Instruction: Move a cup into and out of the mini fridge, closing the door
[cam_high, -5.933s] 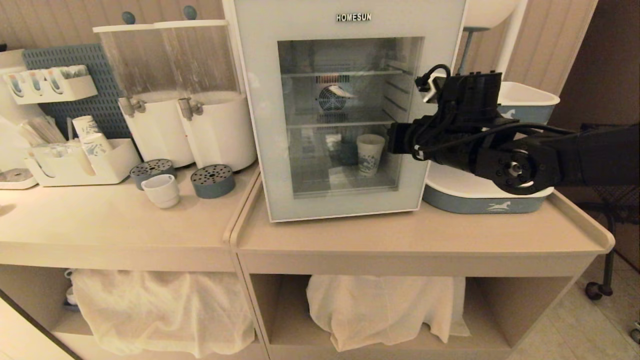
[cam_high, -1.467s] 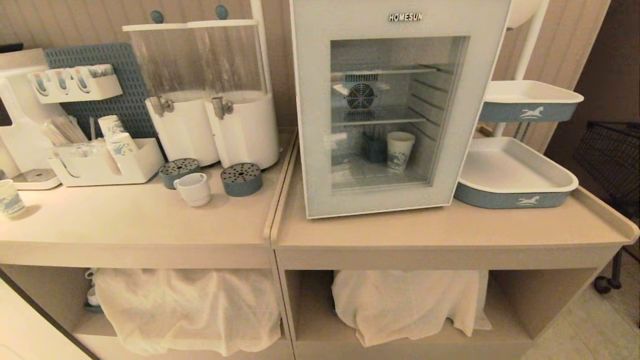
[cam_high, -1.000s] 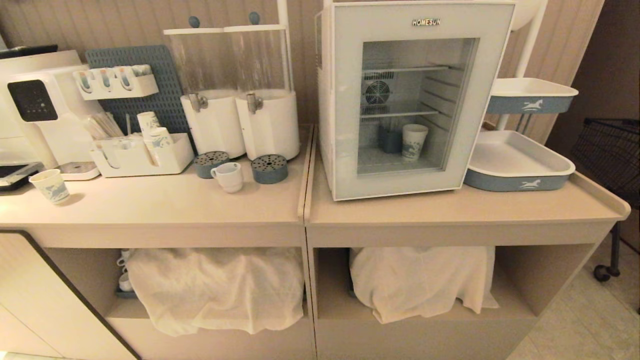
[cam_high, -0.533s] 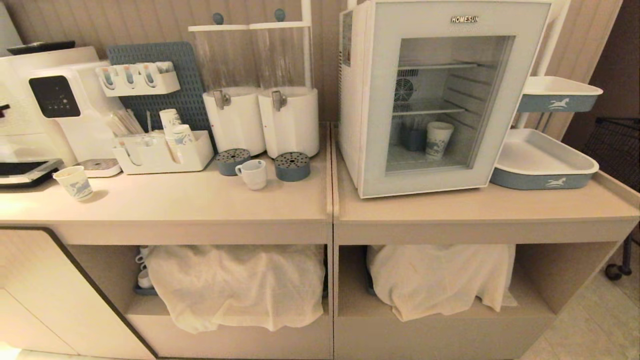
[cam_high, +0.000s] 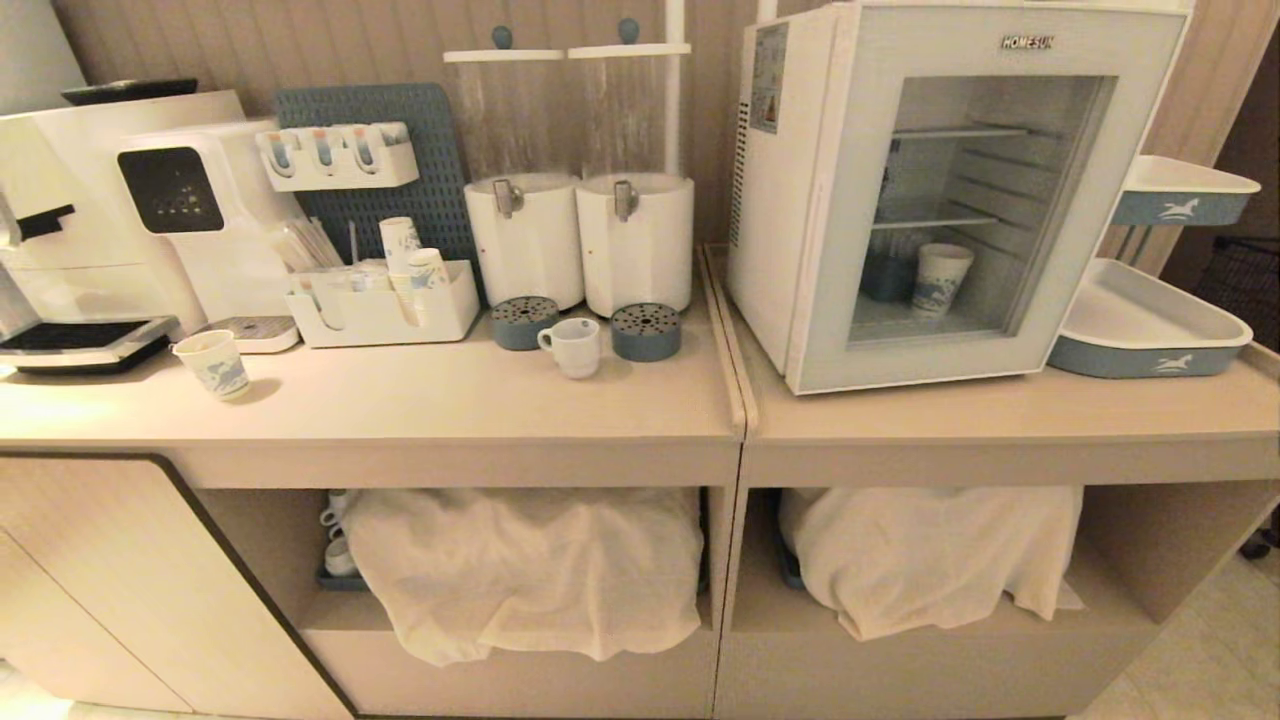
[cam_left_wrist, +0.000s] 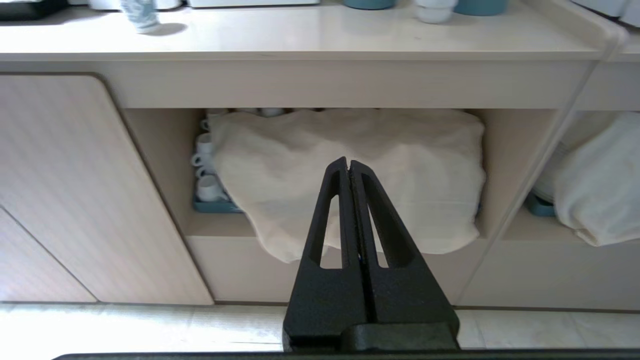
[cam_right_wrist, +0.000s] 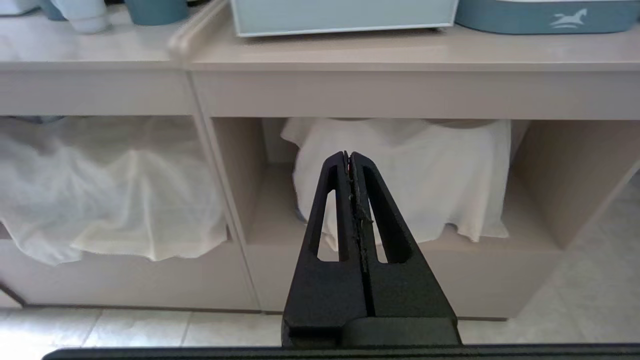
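The cup (cam_high: 575, 345), small, white and with a loop handle, stands on the left counter between two round blue-grey drip trays. The mini fridge (cam_high: 775, 200) sits on the right counter. Its glass door (cam_high: 850, 220) is shut, and a patterned paper cup (cam_high: 940, 280) stands inside. Neither arm shows in the head view. My left gripper (cam_left_wrist: 348, 162) is shut and empty, low in front of the left counter's open shelf. My right gripper (cam_right_wrist: 348, 155) is shut and empty, low before the shelf under the fridge.
Two drink dispensers (cam_high: 580, 240) stand behind the cup, left of them an organiser (cam_high: 385, 305) with paper cups. A loose paper cup (cam_high: 213, 365) and a coffee machine (cam_high: 100, 200) are at the far left. Blue-white trays (cam_high: 1150, 330) sit right of the fridge. Cloths (cam_high: 520, 570) cover the lower shelves.
The whole picture has slid right and drawn back, so the camera moved. My right arm, earlier at the fridge door, has left the head view. The cup and fridge stay put.
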